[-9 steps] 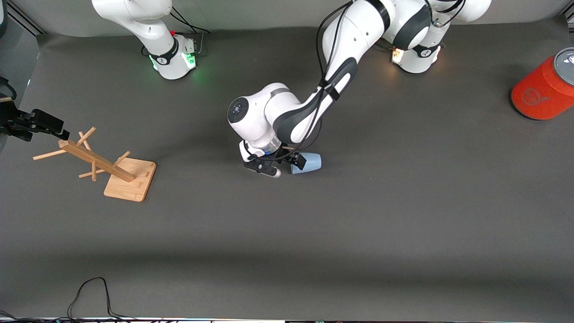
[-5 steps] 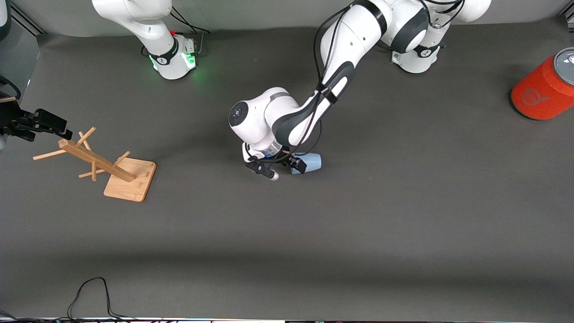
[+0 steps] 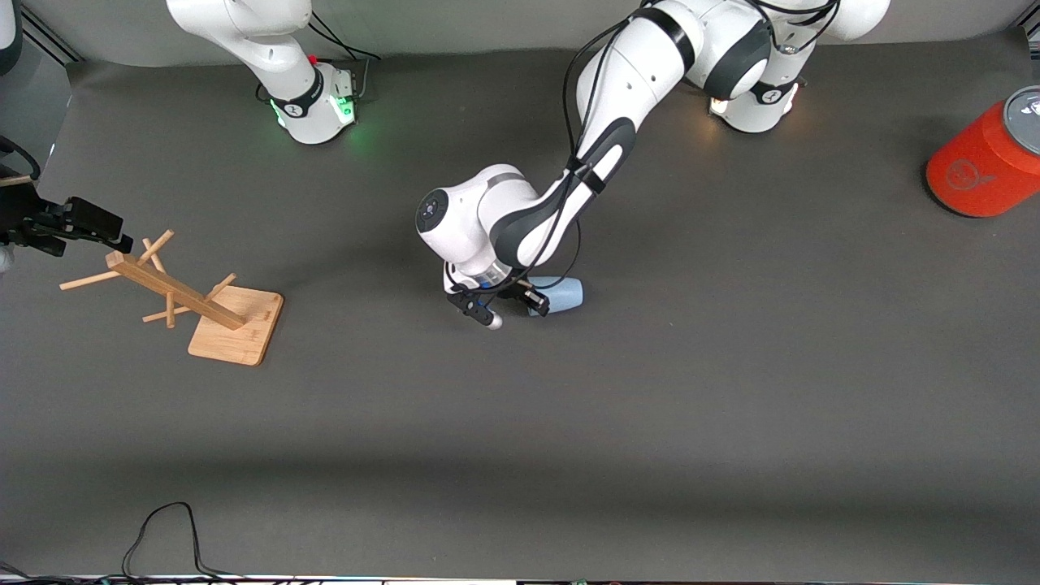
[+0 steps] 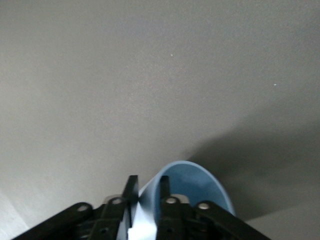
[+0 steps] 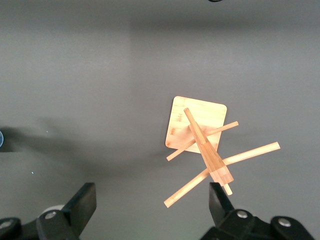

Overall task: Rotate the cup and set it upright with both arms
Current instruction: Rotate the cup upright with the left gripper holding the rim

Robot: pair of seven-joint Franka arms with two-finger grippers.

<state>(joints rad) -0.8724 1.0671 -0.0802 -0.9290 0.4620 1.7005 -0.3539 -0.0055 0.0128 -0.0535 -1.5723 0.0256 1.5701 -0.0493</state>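
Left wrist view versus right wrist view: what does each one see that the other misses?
Only the left wrist view shows the pale blue cup up close, its rim between the closing left gripper fingers, one inside and one outside. Only the right wrist view shows the wooden peg rack on its square base, beneath the open right gripper. Both show the bare grey table mat.

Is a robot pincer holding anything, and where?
The left pincer is still closing on the blue cup's rim wall and doesn't hold it yet. The right pincer holds nothing.
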